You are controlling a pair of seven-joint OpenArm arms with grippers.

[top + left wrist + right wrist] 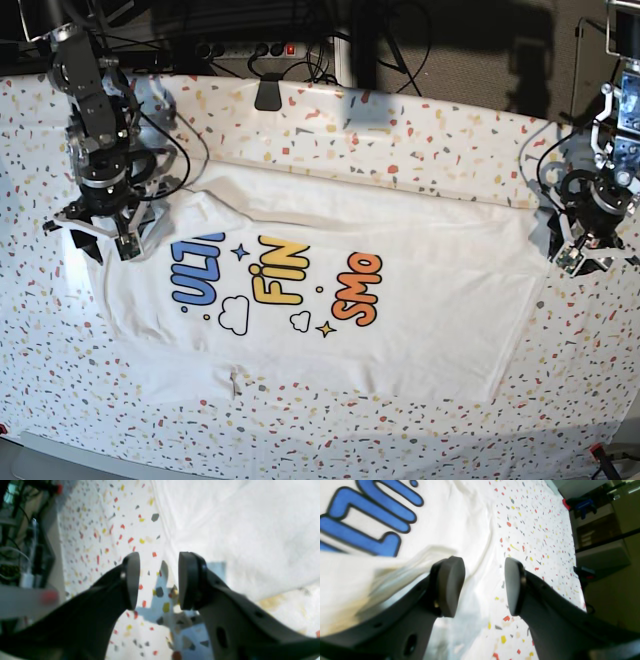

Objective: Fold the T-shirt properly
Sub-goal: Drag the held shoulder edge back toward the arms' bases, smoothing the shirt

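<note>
Hovering both open claws, left gripper [155, 581] and right gripper [485, 586], I should straddle the T-shirt [400, 300] edge beneath each before closing.

The T-shirt [330, 300] lies partly folded, so its print [275, 280] reads only in fragments (the rest is tucked under). In the left wrist view the cloth is blurred white. Clutter [22, 562] beyond the table [100, 530] edge is too smeared to identify.
</note>
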